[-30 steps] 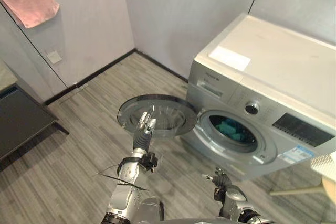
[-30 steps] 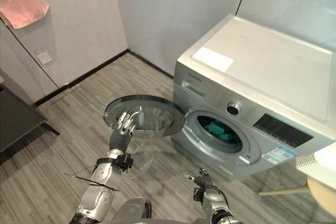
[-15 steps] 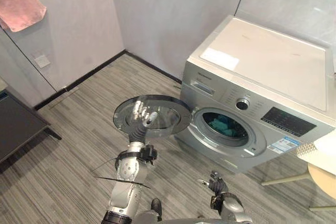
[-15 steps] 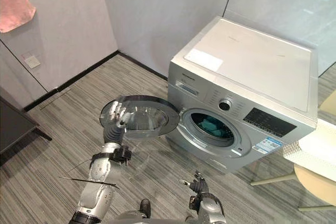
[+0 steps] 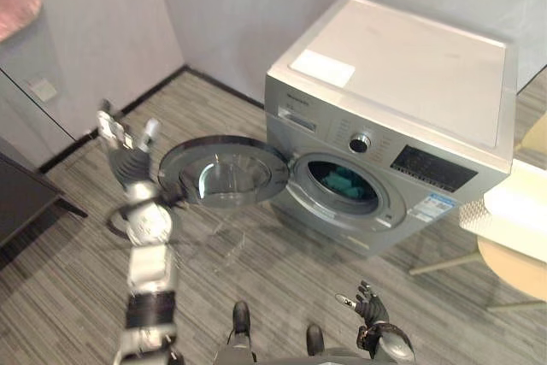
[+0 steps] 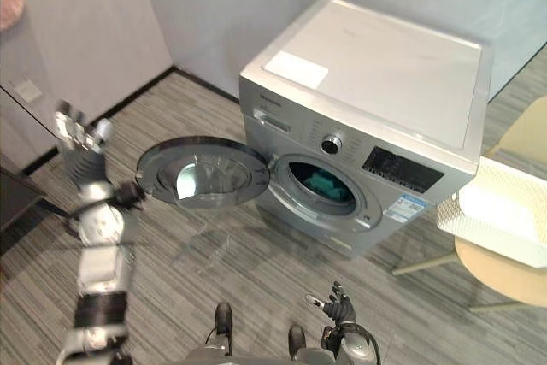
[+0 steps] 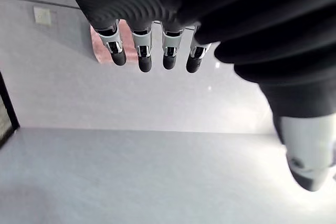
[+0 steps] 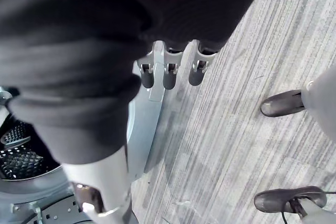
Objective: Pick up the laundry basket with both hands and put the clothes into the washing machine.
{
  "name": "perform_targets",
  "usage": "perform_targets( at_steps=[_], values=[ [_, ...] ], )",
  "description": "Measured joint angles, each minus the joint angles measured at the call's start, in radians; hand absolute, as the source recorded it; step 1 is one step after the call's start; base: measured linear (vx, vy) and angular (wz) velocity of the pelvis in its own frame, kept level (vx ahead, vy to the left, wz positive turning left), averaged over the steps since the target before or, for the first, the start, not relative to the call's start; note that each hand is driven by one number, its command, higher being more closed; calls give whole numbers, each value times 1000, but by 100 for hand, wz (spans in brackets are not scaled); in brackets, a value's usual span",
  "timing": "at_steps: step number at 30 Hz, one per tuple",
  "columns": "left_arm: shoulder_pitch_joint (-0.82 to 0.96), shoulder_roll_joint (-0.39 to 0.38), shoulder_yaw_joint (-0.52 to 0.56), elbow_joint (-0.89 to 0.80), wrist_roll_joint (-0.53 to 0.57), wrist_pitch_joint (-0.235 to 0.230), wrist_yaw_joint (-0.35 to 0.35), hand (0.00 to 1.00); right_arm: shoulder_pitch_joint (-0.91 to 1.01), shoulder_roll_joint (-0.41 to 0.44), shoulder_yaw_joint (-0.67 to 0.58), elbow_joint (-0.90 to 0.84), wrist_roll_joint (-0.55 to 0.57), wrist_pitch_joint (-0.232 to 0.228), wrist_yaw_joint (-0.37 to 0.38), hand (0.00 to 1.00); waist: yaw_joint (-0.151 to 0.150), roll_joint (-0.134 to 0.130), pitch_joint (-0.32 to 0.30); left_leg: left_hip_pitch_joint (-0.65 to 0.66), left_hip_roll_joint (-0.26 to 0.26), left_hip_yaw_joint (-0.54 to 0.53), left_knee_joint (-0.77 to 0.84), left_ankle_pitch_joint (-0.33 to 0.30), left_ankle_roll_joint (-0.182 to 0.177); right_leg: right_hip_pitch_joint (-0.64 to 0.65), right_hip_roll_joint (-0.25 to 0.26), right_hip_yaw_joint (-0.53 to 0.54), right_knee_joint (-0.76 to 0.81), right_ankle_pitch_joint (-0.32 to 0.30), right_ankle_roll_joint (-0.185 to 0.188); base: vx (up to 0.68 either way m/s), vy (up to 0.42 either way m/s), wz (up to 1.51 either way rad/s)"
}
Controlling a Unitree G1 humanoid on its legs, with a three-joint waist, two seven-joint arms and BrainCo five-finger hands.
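Left hand [image 5: 125, 144]: fingers [image 7: 140, 51] straight and slightly spread, thumb out to the side. It holds nothing and touches nothing. The hand is up in the air on the left, fingertips toward the pale wall [image 5: 102, 32]. In its wrist view a pink towel [image 7: 104, 39] shows just behind the fingertips.

Right hand [image 5: 369, 305]: fingers [image 8: 169, 74] loosely extended and splayed, thumb apart, also empty. It sits low at the near edge, right of centre, over the grey plank floor [image 5: 256, 271] in front of the washing machine [image 5: 410, 83]. Its wrist view shows the washer's front and part of the perforated drum past the fingers.

The washer door [image 5: 224, 173] is swung fully open to the left and stands upright on its hinge. The left hand is just left of its rim, and the eye views show no contact. The door stands between the left hand and the drum opening; nothing stands between the right hand and the opening.

Clothes [image 5: 344, 184]: a teal bundle is visible inside the drum.

The laundry basket [image 6: 457, 211], white mesh, sits on a round beige tabletop [image 6: 504, 278] right of the washer, well apart from both hands. I can't tell what it contains.

Other items: a socket plate [image 5: 41, 89] on the far-left wall, and a dark low unit [image 5: 21, 198] at the left edge.
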Motion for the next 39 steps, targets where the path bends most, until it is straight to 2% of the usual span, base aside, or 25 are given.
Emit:
perform_targets(
  at_steps=[1, 3, 5, 6, 10, 11, 16, 18, 21, 23, 24, 25, 27, 32, 34, 36, 39],
  values=[
    [-74, 60, 10, 37, 2, 28, -8, 0, -2, 4, 0, -2, 0, 0, 6, 0, 1, -10, 11, -14, 4, 10, 0, 4, 3, -15, 0, 7, -2, 9, -2, -10, -43, -14],
    [-181, 149, 10, 128, 2, 53, -39, 0, -2, 6, -1, -16, 3, 1, 17, 0, -1, -17, 17, -46, 5, 16, 1, 11, 6, -43, 1, 13, -13, 25, -1, 14, -32, -12],
    [-294, 218, 12, 275, -11, 71, -71, 0, -6, 8, -2, -19, 8, 0, 22, 0, 0, -23, 23, -72, 6, 25, 1, 17, 10, -60, 0, 22, -43, 46, 3, 30, -8, -14],
    [-389, 262, 12, 413, -42, 92, -103, 0, -5, 16, -2, -18, 24, 1, 33, 0, -1, -33, 34, -85, 9, 32, 1, 18, 10, -61, 1, 29, -77, 65, 5, 34, 2, -13],
    [-525, 314, 2, 604, -57, 130, -176, 0, -6, 19, -1, -17, 57, 2, 59, 0, -4, -56, 52, -104, 18, 45, 1, 17, 10, -66, 7, 49, -117, 92, 6, 22, -3, -13],
    [-582, 337, -32, 655, -16, 149, -204, 0, -5, 18, -1, -17, 82, 2, 64, 0, -3, -63, 57, -123, 25, 45, 1, 19, 7, -81, 12, 49, -129, 106, 6, -15, -10, -10],
    [-691, 351, -128, 682, 99, 160, -223, 0, -2, 18, 4, -17, 136, 2, 85, 0, -6, -77, 70, -170, 42, 39, 1, 25, -1, -117, 27, 48, -154, 140, 7, -37, -11, -7],
    [-698, 349, -175, 682, 260, 159, -179, 0, 1, 15, 15, -17, 162, -3, 85, 0, -8, -77, 70, -186, 44, 32, 0, 26, -2, -125, 28, 48, -167, 151, 6, -15, -3, 0],
    [-706, 346, -219, 682, 401, 168, -139, 0, 0, 15, 54, -22, 174, -25, 88, 0, -4, -79, 97, -206, 53, 9, -1, 31, -10, -132, 38, 27, -174, 161, -5, -36, -12, 14],
    [-711, 335, -228, 682, 484, 189, -115, 0, -1, 13, 80, -27, 182, -31, 98, 0, -2, -83, 112, -227, 59, -14, -2, 33, -17, -144, 45, 9, -174, 165, -10, -47, -22, 23],
    [-711, 323, -231, 682, 570, 214, -93, 0, -4, 12, 93, -31, 192, -38, 104, 0, -2, -86, 125, -239, 61, -29, -6, 34, -19, -150, 49, -5, -174, 167, -13, -29, -9, 25],
    [-710, 315, -249, 683, 642, 233, -89, 0, -10, 10, 110, -33, 195, -40, 104, 0, 1, -91, 142, -247, 63, -44, -6, 35, -20, -152, 53, -12, -174, 169, -17, -28, -4, 27],
    [-710, 307, -277, 685, 713, 250, -96, 0, -21, 7, 136, -37, 200, -40, 104, 0, 4, -106, 157, -267, 70, -50, -4, 37, -23, -166, 58, -34, -175, 175, -24, -19, -2, 19],
    [-714, 281, -264, 766, 747, 255, -162, 0, -45, 3, 142, -39, 229, -40, 104, 0, 6, -125, 210, -297, 80, -77, -1, 57, -26, -183, 71, -58, -176, 186, -21, -2, 11, 11],
    [-767, 281, -243, 760, 727, 246, -186, 0, -45, 1, 141, -38, 232, -38, 107, 0, 25, -140, 229, -318, 88, -80, -1, 57, -26, -197, 79, -60, -189, 206, -26, 11, 31, -4],
    [-776, 277, -205, 760, 717, 236, -196, 0, -45, -1, 137, -36, 239, -37, 116, 0, 26, -141, 238, -326, 93, -80, -1, 57, -26, -203, 83, -60, -194, 216, -20, 15, 30, -6],
    [-749, 231, -134, 762, 718, 215, -180, 0, -42, -3, 135, -1, 238, -36, 129, 0, 23, -141, 241, -327, 100, -80, -6, 57, -26, -208, 91, -57, -193, 223, -26, 33, 44, -8]
  ],
)
